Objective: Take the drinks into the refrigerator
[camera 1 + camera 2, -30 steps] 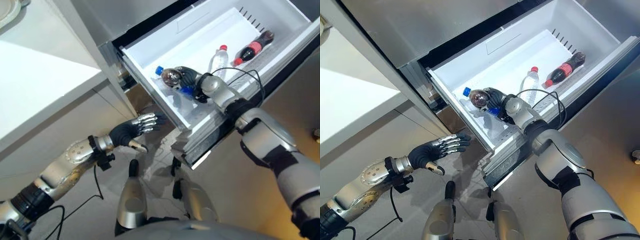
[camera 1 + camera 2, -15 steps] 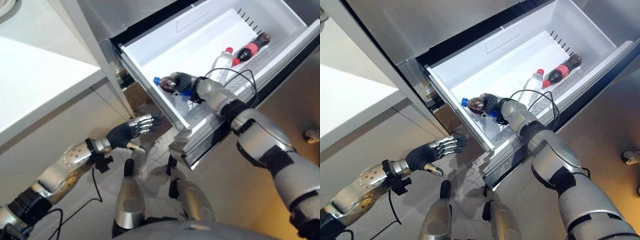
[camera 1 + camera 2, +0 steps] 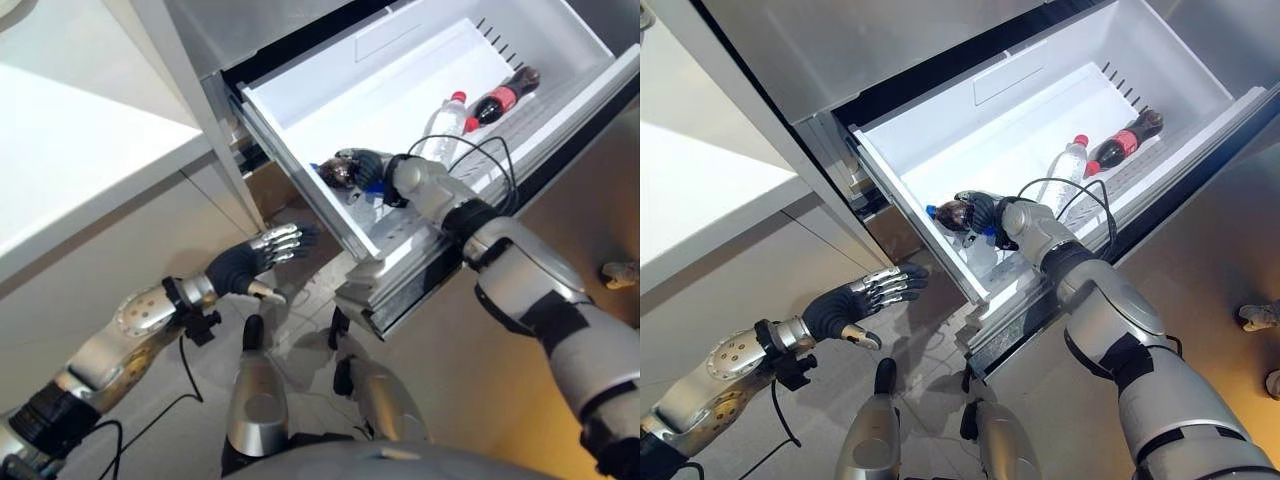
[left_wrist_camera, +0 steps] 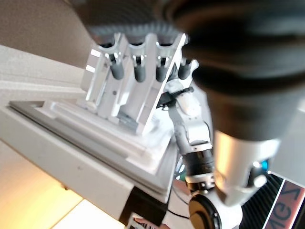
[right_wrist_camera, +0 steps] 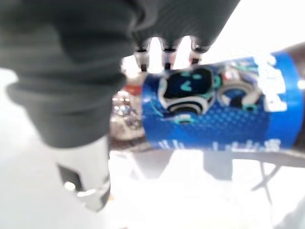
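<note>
Bottle (image 3: 952, 214) half-hidden by right hand (image 3: 985, 212), inside drawer (image 3: 940, 150).

The robot's right arm reaches in from the lower right of the frame toward the centre, elbow bent, its right hand (image 3: 985, 214) just above mid-frame with fingers (image 5: 164, 53) and thumb spreading open. The left arm enters from the lower left, forearm angled up toward the middle, where the left hand (image 3: 243, 264) hovers left of centre, fingers (image 4: 135, 71) straight and side by side, thumb held apart, grasping nothing.
</note>
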You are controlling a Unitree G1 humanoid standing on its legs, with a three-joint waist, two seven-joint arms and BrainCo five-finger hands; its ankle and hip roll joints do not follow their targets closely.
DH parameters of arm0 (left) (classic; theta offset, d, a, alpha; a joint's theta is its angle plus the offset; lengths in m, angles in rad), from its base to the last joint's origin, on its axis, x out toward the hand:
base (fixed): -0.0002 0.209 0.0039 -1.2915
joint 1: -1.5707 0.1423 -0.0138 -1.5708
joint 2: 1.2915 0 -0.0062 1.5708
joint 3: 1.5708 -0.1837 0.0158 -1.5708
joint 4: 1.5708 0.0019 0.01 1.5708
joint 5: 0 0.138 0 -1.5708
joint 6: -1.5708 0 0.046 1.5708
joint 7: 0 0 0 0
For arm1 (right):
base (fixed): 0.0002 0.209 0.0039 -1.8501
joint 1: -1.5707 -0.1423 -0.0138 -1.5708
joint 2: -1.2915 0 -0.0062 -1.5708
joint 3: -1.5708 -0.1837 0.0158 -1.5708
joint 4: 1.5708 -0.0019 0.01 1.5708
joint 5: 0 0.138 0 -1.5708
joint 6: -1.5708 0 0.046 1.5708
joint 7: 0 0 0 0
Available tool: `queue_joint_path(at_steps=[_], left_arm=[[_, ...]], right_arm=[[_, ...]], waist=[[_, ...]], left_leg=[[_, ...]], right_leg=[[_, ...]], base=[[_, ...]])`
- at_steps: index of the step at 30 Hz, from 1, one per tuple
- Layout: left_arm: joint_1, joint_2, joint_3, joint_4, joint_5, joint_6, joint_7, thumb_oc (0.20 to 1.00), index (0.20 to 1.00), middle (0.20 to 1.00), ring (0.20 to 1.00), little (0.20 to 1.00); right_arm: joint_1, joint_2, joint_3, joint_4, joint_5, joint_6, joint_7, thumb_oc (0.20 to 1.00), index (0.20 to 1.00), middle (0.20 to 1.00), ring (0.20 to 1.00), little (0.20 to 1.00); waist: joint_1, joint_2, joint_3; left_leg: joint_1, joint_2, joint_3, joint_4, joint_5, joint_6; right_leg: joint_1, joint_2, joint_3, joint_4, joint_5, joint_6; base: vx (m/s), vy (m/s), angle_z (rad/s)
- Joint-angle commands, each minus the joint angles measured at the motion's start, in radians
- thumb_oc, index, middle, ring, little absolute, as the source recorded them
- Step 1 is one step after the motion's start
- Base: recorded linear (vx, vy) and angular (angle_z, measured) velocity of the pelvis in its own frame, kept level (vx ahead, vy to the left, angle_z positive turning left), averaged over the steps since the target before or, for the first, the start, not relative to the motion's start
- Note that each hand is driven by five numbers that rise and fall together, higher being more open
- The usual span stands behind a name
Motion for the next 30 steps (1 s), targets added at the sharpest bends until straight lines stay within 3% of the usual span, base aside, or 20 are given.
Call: queue_joint_path(at_steps=[1,17,23,24,25,26,27,28,30], left_arm=[[0.048,0.000,0.049,-0.150,0.019,-0.021,-0.015,1.000,1.000,1.000,1.000,1.000],[0.030,0.008,0.045,-0.142,0.007,-0.018,-0.032,1.000,1.000,1.000,1.000,1.000],[0.035,0.022,0.054,-0.135,-0.008,-0.014,-0.047,1.000,1.000,1.000,1.000,1.000],[0.044,0.016,0.057,-0.122,-0.014,-0.011,-0.046,1.000,1.000,1.000,1.000,1.000],[0.043,0.016,0.056,-0.122,-0.014,-0.011,-0.046,1.000,1.000,1.000,1.000,1.000],[0.056,0.006,0.067,-0.110,-0.013,-0.007,-0.052,1.000,1.000,1.000,1.000,1.000],[0.055,0.006,0.065,-0.110,-0.012,-0.007,-0.052,1.000,1.000,1.000,1.000,1.000],[0.067,0.009,0.070,-0.102,-0.018,-0.013,-0.062,1.000,1.000,1.000,1.000,1.000],[0.073,0.010,0.074,-0.095,-0.017,-0.018,-0.064,1.000,1.000,1.000,1.000,1.000]], right_arm=[[-0.045,-0.009,0.032,-0.011,0.005,-0.035,0.003,1.000,1.000,1.000,1.000,1.000],[-0.070,-0.063,0.019,-0.092,0.053,-0.032,0.008,1.000,1.000,1.000,1.000,1.000],[-0.109,-0.213,-0.013,-0.222,0.115,-0.037,-0.031,1.000,1.000,1.000,1.000,1.000],[-0.108,-0.289,-0.035,-0.279,0.095,-0.044,-0.061,1.000,1.000,1.000,1.000,1.000],[-0.108,-0.290,-0.036,-0.280,0.095,-0.043,-0.061,1.000,1.000,1.000,1.000,1.000],[-0.085,-0.389,-0.053,-0.362,0.035,-0.066,-0.094,1.000,1.000,1.000,1.000,1.000],[-0.080,-0.393,-0.056,-0.367,0.033,-0.064,-0.093,1.000,1.000,1.000,1.000,1.000],[-0.040,-0.477,-0.082,-0.426,0.026,-0.084,-0.102,1.000,1.000,1.000,1.000,1.000],[-0.021,-0.516,-0.108,-0.467,0.042,-0.083,-0.101,1.000,1.000,1.000,1.000,1.000]], waist=[[0.014,0.039,0.035],[0.012,0.035,0.017],[0.001,0.022,-0.020],[-0.005,0.017,-0.035],[-0.004,0.017,-0.035],[-0.013,0.019,-0.052],[-0.011,0.020,-0.053],[-0.014,0.021,-0.068],[-0.017,0.019,-0.077]], left_leg=[[-0.007,-0.014,-0.035,-0.047,0.036,0.068],[0.001,-0.016,-0.036,-0.037,0.030,0.068],[0.024,-0.019,-0.037,-0.045,0.028,0.066],[0.032,-0.020,-0.038,-0.048,0.026,0.067],[0.032,-0.020,-0.038,-0.048,0.026,0.067],[0.042,-0.023,-0.037,-0.051,0.023,0.070],[0.043,-0.023,-0.037,-0.052,0.023,0.070],[0.051,-0.026,-0.038,-0.055,0.021,0.071],[0.058,-0.026,-0.038,-0.058,0.021,0.072]], right_leg=[[0.037,-0.042,-0.013,0.157,-0.159,0.105],[0.048,-0.045,-0.014,0.161,-0.164,0.104],[0.068,-0.049,-0.018,0.162,-0.168,0.102],[0.075,-0.051,-0.020,0.164,-0.171,0.102],[0.075,-0.051,-0.020,0.164,-0.171,0.102],[0.085,-0.053,-0.020,0.164,-0.175,0.103],[0.086,-0.053,-0.020,0.164,-0.175,0.103],[0.099,-0.055,-0.020,0.159,-0.176,0.105],[0.105,-0.056,-0.019,0.155,-0.175,0.106]], base=[[0.00,0.000,0.00],[0.00,0.000,0.00],[0.01,-0.002,0.00],[0.00,0.000,0.00],[0.04,0.010,0.01],[0.00,0.000,0.00],[0.04,0.026,0.02],[0.00,0.000,0.00],[0.04,-0.002,0.00]])
